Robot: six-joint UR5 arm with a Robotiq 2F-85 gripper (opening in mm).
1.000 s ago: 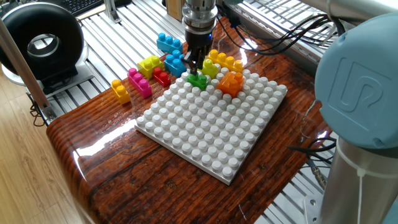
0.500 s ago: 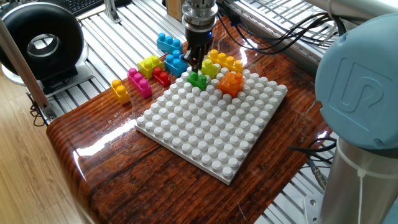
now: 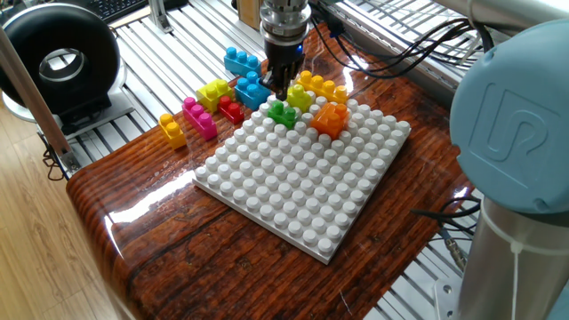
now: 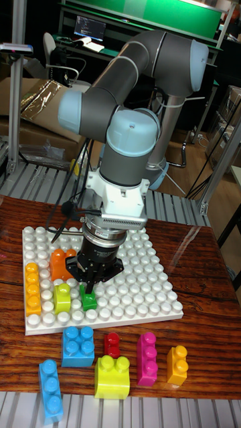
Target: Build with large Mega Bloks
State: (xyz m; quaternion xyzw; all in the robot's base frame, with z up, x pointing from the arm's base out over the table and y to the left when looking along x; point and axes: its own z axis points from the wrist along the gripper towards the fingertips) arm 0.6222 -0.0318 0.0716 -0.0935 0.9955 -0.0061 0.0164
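Robotics lab — a test bench, not a home.
A UR5 arm [image 4: 134, 80] stands at a glossy wooden table [image 3: 178, 240] on aluminium rails [image 3: 191, 49]; cables [image 3: 400, 44] trail behind, with a monitor [image 4: 90, 27], office chair [image 4: 50, 50] and cardboard boxes [image 4: 27, 124] beyond.

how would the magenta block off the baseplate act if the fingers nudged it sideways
The magenta block looks like rigid, hollow plastic, so probably light and stiff. Lying flat on the glossy table, it would likely slide rather than roll or tip.
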